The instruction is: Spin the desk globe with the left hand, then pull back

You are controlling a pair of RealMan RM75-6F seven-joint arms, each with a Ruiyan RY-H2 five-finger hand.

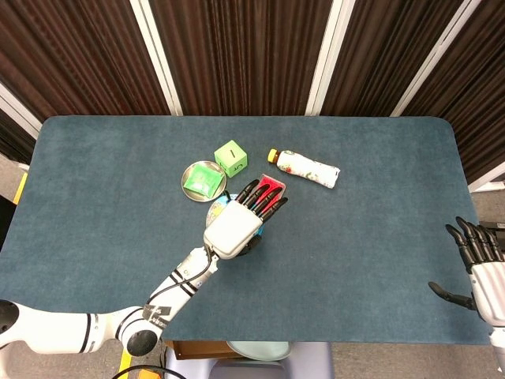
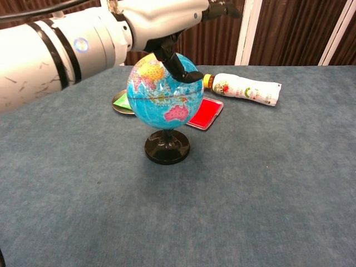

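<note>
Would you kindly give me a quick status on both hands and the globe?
Left hand spread over globe, thumb on its upper side. Right hand open at table edge, holding nothing. Globe upright on its base; nothing blocking pull-back.

The desk globe (image 2: 164, 94) stands upright on the blue desk (image 2: 267, 183), a little left of the middle and nearer than the middle of its depth. Its ball is mostly sea blue, with land patches in yellow, orange, pink and green and a thin dark line round its middle. A short black stem carries it on a round, glossy black base (image 2: 167, 147) that sits flat. From above, only a sliver of it (image 1: 214, 212) shows.
</note>
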